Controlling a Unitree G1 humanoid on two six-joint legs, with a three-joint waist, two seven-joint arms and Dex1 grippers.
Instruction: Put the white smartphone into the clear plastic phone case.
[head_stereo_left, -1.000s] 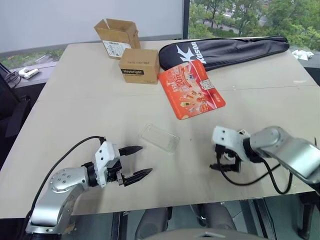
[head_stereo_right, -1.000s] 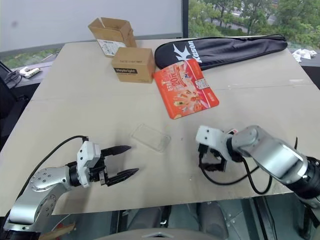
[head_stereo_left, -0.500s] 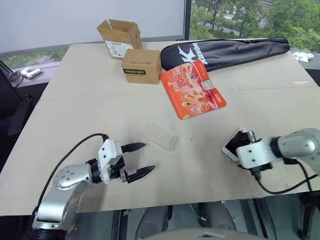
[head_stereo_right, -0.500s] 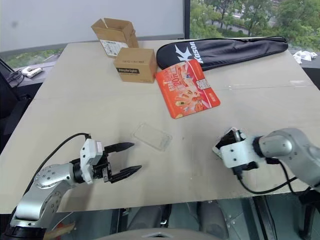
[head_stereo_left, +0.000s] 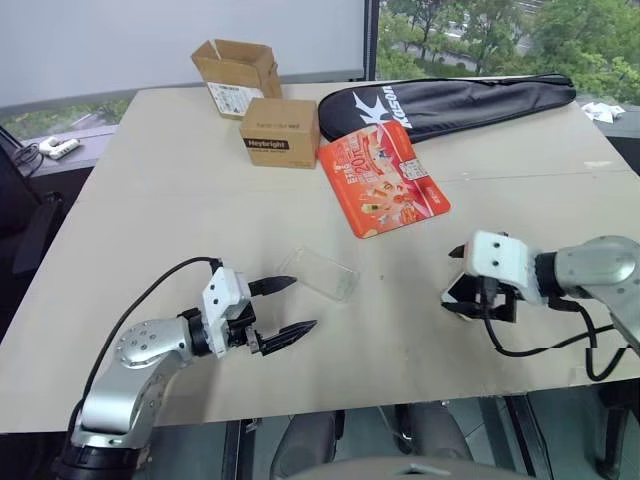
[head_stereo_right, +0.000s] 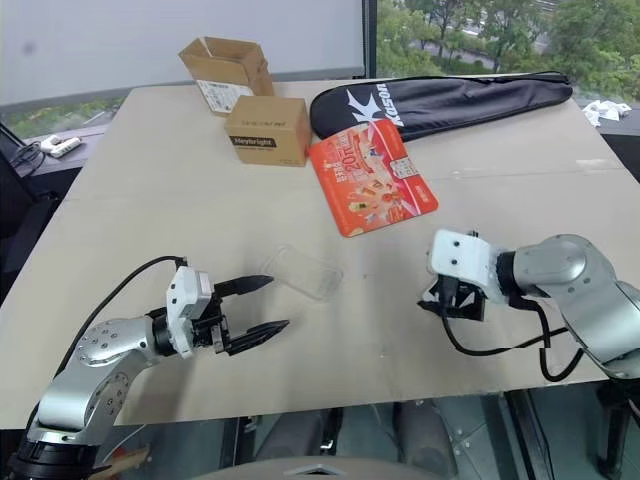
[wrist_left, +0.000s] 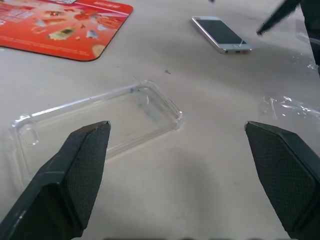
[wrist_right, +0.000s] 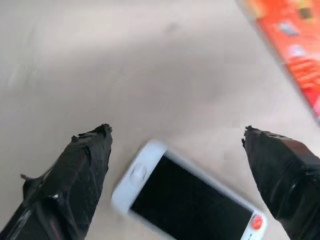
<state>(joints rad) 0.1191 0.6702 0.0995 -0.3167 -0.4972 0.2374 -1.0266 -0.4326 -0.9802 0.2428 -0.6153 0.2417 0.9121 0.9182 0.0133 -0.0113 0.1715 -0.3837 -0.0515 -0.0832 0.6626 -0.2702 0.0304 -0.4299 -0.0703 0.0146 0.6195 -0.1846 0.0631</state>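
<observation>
A broad beige tabletop (head_stereo_left: 180, 220) fills the room's middle, a faint seam running across its right side. Behind it stands a pale, plain wall panel (head_stereo_left: 150, 40), and beside that a dark window post (head_stereo_left: 372, 38). Through the window (head_stereo_left: 480, 35) green trees show in daylight, which falls evenly over the surface. At the far left a dark ledge (head_stereo_left: 60, 135) carries a small white object (head_stereo_left: 58, 146) with a cable.

Bright, even daylight; soft shadows
</observation>
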